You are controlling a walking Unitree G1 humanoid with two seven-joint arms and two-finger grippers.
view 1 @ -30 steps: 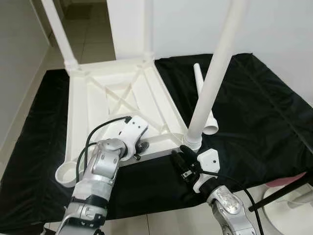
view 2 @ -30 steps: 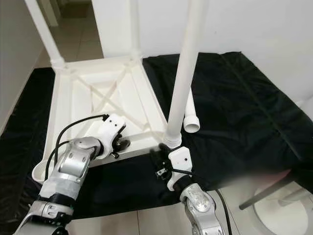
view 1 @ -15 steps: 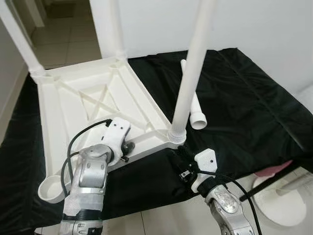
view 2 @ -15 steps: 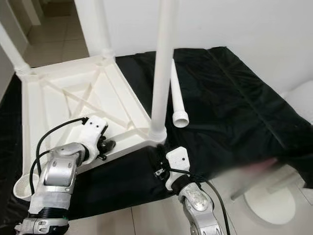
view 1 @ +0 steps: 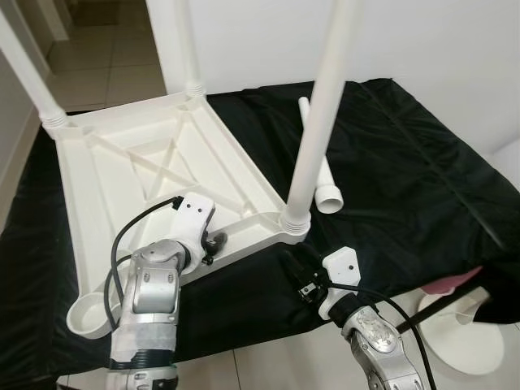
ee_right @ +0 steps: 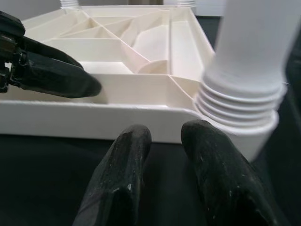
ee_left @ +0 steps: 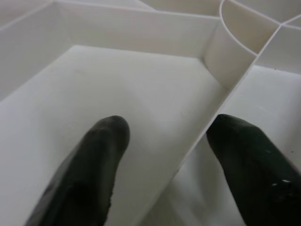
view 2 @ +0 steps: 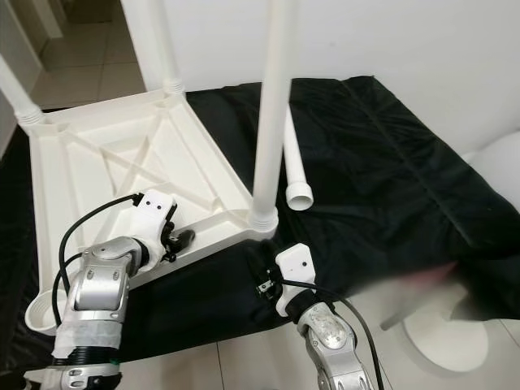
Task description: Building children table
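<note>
top (view 1: 146,162) upside-down on cloth (view 1: 422,162), 3 legs up | L grip (ee_left: 164,141) fingers wide astride inner rib by near rim, prob. to steady | R grip (ee_right: 162,136) narrow, empty, by leg (view 1: 321,106) socket | spare leg (view 1: 321,175) on cloth beside

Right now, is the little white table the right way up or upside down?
Upside down. The table lies top-down on the black cloth, its ribbed underside showing, with legs pointing up. One more leg lies loose on the cloth.

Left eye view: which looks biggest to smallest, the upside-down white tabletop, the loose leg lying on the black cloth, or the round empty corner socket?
1. Tabletop
2. Loose leg
3. Corner socket, though it sits nearer the camera, so it looks larger than it would farther off.
</note>
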